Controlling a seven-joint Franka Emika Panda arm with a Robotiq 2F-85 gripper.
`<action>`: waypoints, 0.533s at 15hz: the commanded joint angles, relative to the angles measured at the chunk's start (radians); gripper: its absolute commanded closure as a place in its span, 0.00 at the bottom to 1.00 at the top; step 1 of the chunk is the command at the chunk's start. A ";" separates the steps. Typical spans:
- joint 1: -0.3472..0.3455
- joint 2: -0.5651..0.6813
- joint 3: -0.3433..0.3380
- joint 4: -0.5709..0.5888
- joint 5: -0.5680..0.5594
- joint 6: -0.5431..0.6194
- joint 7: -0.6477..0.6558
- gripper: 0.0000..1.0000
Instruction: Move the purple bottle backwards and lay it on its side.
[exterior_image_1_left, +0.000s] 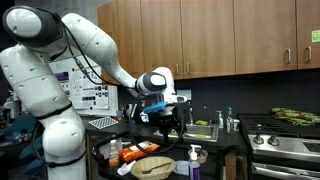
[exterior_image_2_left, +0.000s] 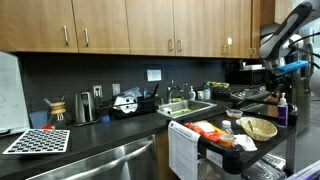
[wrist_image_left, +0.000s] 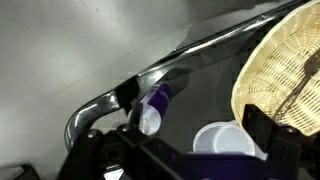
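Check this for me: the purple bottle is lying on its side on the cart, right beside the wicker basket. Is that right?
Not quite. The purple bottle is standing upright with its white top up, not lying on its side, as seen in an exterior view. The rest holds: it is on the cart, right beside the wicker basket.

Wooden upper cabinets with slim metal handles run along the kitchen wall, and they show in both exterior views. Below them lies a dark backsplash with a wall outlet and a small posted sheet. A dark countertop holds a steel sink with a faucet. A stove stands to one side, and a whiteboard leans at the frame edge. The light is even, indoor light.
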 joint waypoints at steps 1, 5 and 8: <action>0.021 0.078 -0.004 0.084 -0.090 -0.076 -0.103 0.00; 0.053 0.142 -0.003 0.138 -0.170 -0.106 -0.173 0.00; 0.082 0.188 -0.003 0.168 -0.203 -0.105 -0.225 0.00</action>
